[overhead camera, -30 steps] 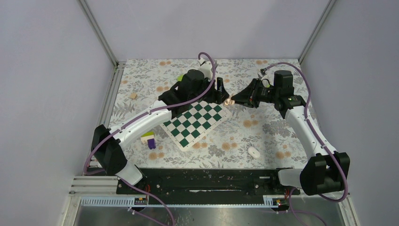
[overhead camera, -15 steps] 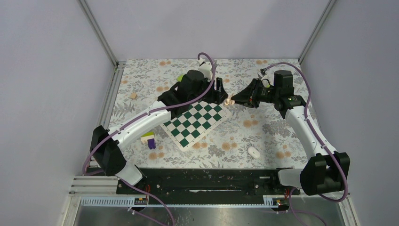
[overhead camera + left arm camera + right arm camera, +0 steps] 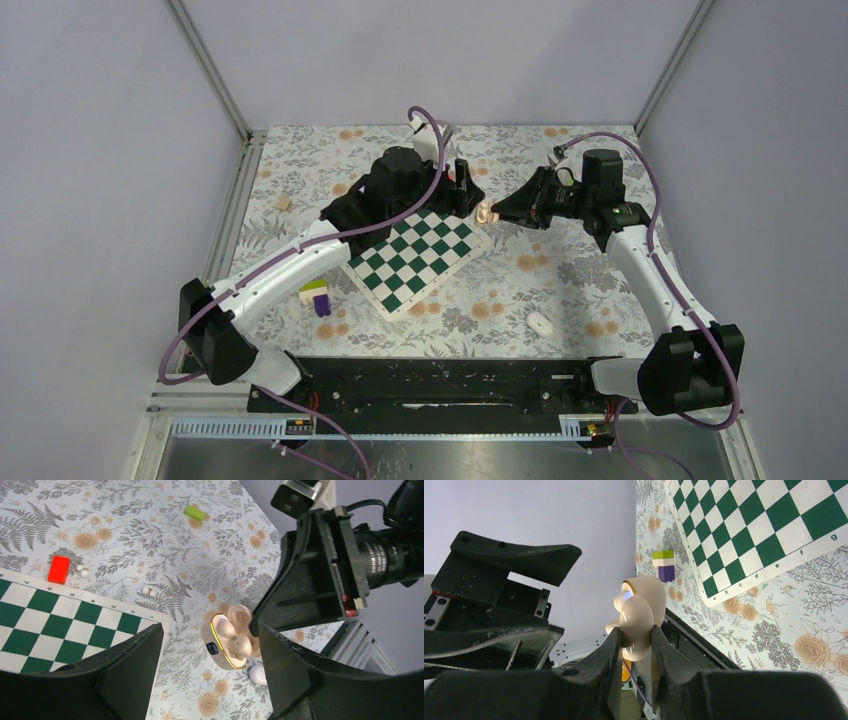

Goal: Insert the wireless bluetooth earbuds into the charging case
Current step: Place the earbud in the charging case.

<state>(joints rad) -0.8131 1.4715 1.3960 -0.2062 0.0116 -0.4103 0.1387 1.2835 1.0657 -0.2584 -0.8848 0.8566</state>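
While my right gripper (image 3: pixel 636 632) pinches the charging case (image 3: pixel 636 600) aloft, my spread left gripper (image 3: pixel 210 630) alongside could knock it onto the tabletop (image 3: pixel 560 290).

Two earbuds (image 3: pixel 226 628) sit inside the open charging case (image 3: pixel 221 657).
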